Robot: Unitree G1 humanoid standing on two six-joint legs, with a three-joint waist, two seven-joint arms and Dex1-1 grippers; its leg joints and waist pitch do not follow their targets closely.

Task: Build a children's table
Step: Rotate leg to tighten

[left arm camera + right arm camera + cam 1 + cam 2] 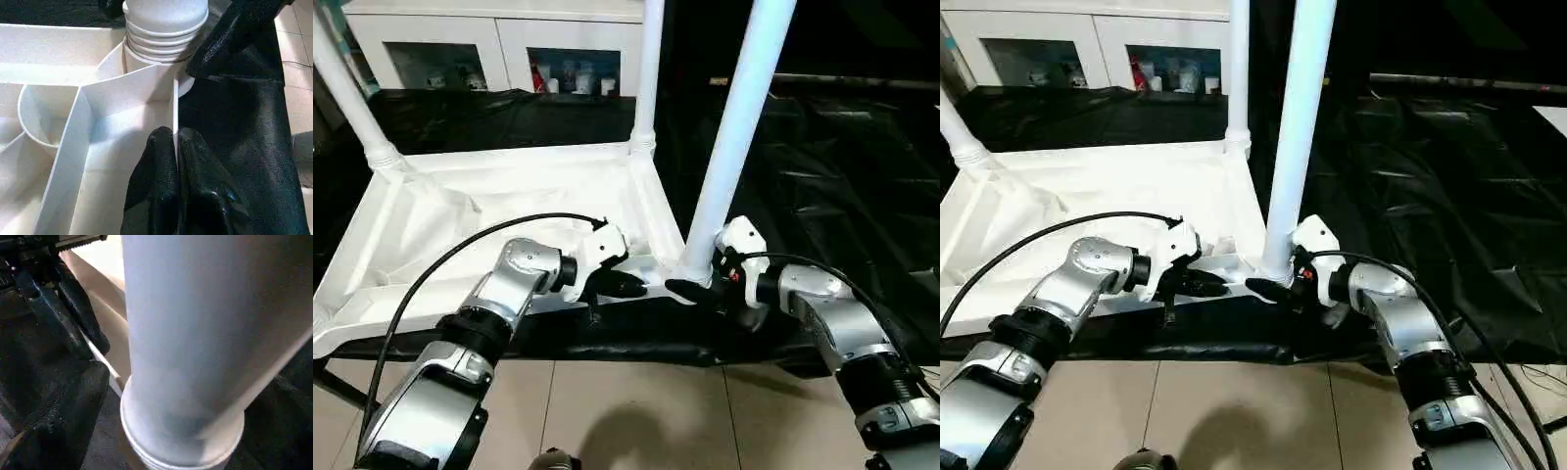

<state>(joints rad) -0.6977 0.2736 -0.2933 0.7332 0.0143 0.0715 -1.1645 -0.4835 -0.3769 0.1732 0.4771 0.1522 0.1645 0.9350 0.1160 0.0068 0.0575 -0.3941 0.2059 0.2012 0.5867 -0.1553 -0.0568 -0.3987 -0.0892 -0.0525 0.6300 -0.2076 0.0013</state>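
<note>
The white plastic square tabletop [460,225] lay ribbed side up on a black-draped bench [822,186], three long white tubular legs standing in its corner sockets. The left gripper [175,147] pinched the tabletop's near rim wall, fingers closed on it. The right gripper [697,290] stood open at the base of the nearest leg [736,127]. To finish this leg well, it seemed wise to keep the rim clamped and check the ridged foot sat fully home.

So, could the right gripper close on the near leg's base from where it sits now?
Probably yes. The right gripper sits open right at the foot of the near leg, at its corner socket, with nothing between them. The left gripper pinches the tabletop rim, to the side.
</note>
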